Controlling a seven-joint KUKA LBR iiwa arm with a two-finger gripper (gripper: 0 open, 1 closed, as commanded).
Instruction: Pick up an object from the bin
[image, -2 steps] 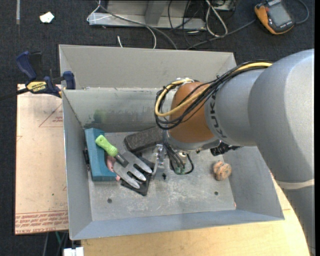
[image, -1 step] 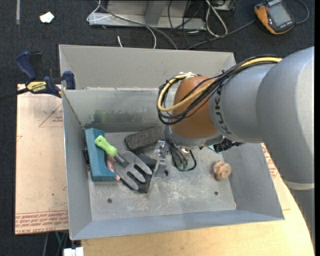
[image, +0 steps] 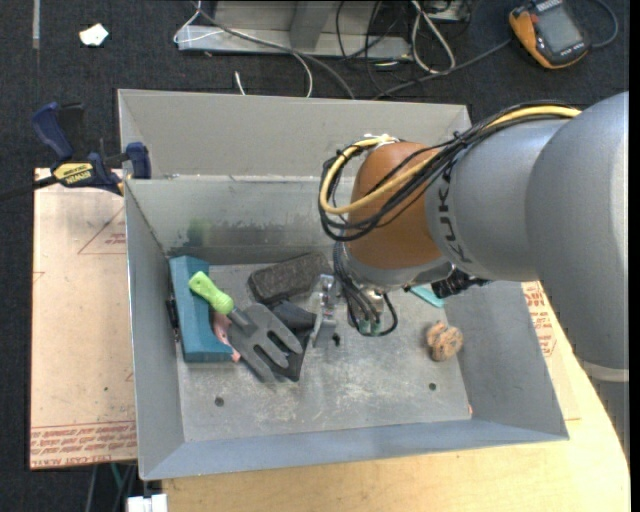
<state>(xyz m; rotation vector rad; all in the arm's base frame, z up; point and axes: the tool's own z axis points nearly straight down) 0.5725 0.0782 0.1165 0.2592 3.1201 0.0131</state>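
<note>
Pincer sits low in the middle of the grey metal bin, hanging under the orange wrist cover. We cannot tell if it is open or closed, as the wrist blocks most of it. We see nothing gripped in it.

Nearest thing: a small dark grey flat piece, mid-bin, just left of the pincer and close enough that we cannot tell if they touch. It lies against the head of a grey slotted spatula.

The spatula's green handle points up-left and lies across a blue block, which stands along the bin's left wall. A small pink thing peeks out between the blue block and the spatula head.

Behind the dark piece, toward the back wall, lies a rough grey-brown block, stone-like or sponge-like, tilted a little. It is just beside the pincer's upper left.

Right side of the bin: a small tan lump sits alone on the bare floor, well apart from the pincer. A teal scrap shows under the arm's edge, mostly hidden.

Yellow and black cables loop round the wrist cover. The big grey arm enters from the right and covers the bin's right back corner.
</note>
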